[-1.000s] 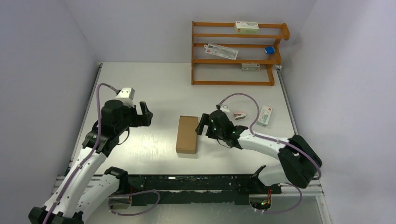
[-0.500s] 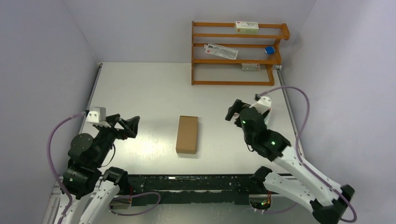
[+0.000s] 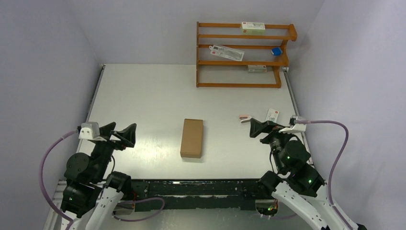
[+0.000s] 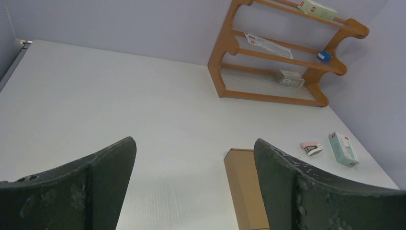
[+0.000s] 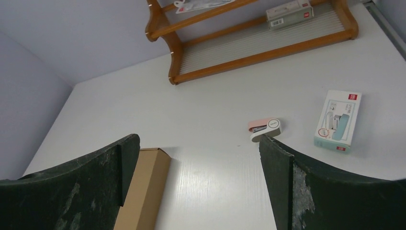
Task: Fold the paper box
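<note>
The paper box (image 3: 192, 138) is a slim plain brown carton lying flat in the middle of the white table. It also shows in the left wrist view (image 4: 246, 189) and the right wrist view (image 5: 143, 184). My left gripper (image 3: 119, 132) is open and empty, raised at the near left, well away from the box. My right gripper (image 3: 261, 128) is open and empty, raised at the near right, also apart from the box. In each wrist view the two dark fingers stand wide apart with table and part of the box between them.
A wooden shelf rack (image 3: 242, 55) stands at the back right, with small white cartons and a blue item on it. A small pink-and-white stapler (image 3: 244, 118) and a white-and-teal carton (image 3: 272, 115) lie near my right gripper. Grey walls enclose the table.
Both arms have pulled back from the box toward the near edge and lifted. The right gripper moved right and nearer, the left gripper down-left. The box has not moved.
</note>
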You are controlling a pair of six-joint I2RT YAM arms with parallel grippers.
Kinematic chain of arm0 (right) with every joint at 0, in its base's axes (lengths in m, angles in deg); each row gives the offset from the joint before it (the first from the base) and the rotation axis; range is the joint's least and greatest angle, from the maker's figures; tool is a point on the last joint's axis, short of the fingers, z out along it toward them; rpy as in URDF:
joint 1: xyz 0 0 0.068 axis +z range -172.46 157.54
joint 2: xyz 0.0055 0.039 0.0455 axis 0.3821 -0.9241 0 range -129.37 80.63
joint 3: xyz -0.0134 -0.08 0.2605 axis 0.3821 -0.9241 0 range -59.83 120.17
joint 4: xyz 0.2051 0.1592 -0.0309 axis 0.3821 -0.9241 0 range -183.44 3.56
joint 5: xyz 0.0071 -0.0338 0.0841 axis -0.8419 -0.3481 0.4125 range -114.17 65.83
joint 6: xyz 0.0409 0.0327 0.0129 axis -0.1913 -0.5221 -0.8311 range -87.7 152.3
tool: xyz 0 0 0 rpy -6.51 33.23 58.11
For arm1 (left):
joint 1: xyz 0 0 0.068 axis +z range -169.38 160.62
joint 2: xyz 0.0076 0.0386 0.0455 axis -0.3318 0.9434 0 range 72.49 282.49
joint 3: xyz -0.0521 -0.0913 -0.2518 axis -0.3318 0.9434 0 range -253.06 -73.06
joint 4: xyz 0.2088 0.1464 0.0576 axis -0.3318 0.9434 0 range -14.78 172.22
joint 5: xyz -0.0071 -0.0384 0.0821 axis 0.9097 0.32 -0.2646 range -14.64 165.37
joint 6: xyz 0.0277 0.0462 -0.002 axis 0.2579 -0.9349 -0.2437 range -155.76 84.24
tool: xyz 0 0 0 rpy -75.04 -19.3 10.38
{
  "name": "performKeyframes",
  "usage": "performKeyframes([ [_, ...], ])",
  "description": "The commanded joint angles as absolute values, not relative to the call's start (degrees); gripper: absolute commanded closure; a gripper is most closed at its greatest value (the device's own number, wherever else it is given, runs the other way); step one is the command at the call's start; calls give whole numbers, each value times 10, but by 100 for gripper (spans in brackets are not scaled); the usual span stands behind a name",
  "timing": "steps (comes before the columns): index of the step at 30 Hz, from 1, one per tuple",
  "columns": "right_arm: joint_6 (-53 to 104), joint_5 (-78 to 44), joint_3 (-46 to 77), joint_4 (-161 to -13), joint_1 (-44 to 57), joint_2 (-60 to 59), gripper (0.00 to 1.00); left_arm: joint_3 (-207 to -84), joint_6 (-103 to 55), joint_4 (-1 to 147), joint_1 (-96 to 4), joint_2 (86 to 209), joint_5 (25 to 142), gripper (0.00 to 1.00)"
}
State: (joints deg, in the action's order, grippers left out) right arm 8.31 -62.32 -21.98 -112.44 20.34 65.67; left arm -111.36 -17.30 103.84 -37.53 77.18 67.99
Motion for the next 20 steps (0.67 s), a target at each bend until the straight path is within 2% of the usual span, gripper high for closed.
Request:
performKeyframes([
  [1, 111, -597, -239, -1097, 203, 681, 0, -1107, -176, 1043, -370, 765, 662, 3],
  [20, 96, -610, -224, -1125, 203, 660, 0, -1103, -175, 1041, -370, 768, 676, 4],
])
